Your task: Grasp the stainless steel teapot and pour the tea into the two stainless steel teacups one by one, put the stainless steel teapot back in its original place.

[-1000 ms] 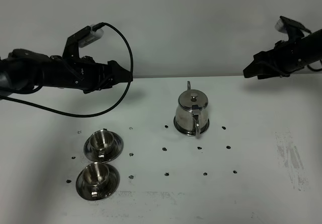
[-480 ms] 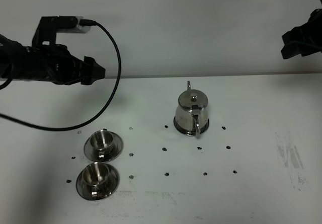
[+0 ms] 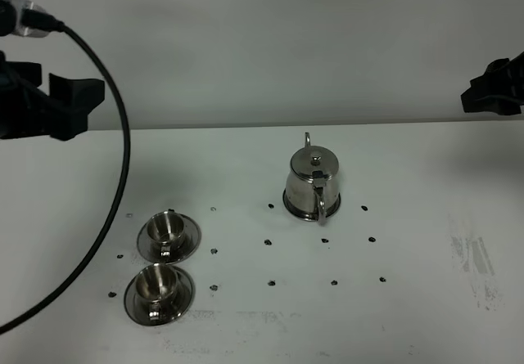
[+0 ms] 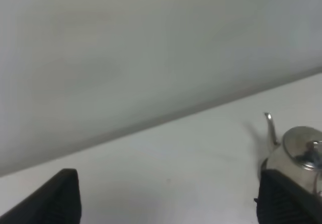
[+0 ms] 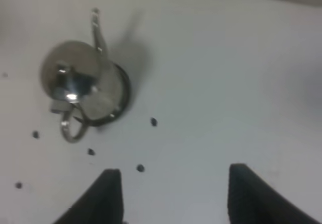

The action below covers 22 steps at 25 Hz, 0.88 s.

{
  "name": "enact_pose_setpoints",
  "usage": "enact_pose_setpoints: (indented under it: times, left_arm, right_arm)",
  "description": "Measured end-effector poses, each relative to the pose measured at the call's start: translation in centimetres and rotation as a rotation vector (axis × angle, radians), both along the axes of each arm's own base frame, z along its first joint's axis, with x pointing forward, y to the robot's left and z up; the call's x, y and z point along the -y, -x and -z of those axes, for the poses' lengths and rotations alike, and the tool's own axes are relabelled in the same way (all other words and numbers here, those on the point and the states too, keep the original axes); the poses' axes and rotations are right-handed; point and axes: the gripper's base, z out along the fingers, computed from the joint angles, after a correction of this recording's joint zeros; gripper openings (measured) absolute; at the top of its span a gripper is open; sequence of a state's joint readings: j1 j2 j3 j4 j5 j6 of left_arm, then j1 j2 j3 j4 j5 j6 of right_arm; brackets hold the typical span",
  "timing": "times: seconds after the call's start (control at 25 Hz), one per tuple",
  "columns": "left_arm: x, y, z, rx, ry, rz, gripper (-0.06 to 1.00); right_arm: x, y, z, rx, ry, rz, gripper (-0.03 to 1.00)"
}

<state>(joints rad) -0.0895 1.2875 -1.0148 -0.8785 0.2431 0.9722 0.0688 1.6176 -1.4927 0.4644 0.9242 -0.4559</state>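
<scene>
White table (image 3: 426,176), seen from the front: near the middle a steel teapot (image 3: 312,182) stands upright, handle toward the front edge, spout toward the back. Well apart on the left sit two saucers, one just behind the other, the far saucer (image 3: 191,238) bearing the far cup (image 3: 166,226) and the near saucer (image 3: 186,295) bearing the near cup (image 3: 155,280). Small dark dots (image 3: 270,206) mark the surface in rows, and grey scuffs (image 3: 475,258) smear the right side.
</scene>
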Motion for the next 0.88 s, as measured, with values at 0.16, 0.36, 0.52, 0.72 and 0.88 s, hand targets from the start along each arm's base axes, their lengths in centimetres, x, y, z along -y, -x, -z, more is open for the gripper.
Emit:
enact_pose_setpoints:
  times: [0.16,0.36,0.52,0.72,0.88]
  left_arm:
    - [-0.1,3.7,-0.7,-0.043,-0.006,0.032,0.70]
    - [-1.0,7.8,-0.2,-0.288,-0.075,-0.013,0.70]
    - [-2.7,11.6,-0.2,-0.409,-0.165,-0.133,0.70]
    - [-3.3,17.3,0.7,-0.387,-0.134,-0.167,0.67]
    - [-3.7,21.3,3.4,-0.419,-0.132,-0.172,0.66]
  right_arm:
    - [-1.9,2.1,-0.6,0.044,0.041,-0.041,0.45]
    - [-4.6,3.0,0.0,0.016,0.139,-0.030,0.45]
    - [-6.6,3.8,0.1,0.032,0.231,-0.019,0.45]
    - [-8.2,4.4,0.1,0.053,0.254,-0.029,0.45]
    - [-9.4,5.0,0.1,0.055,0.248,-0.055,0.45]
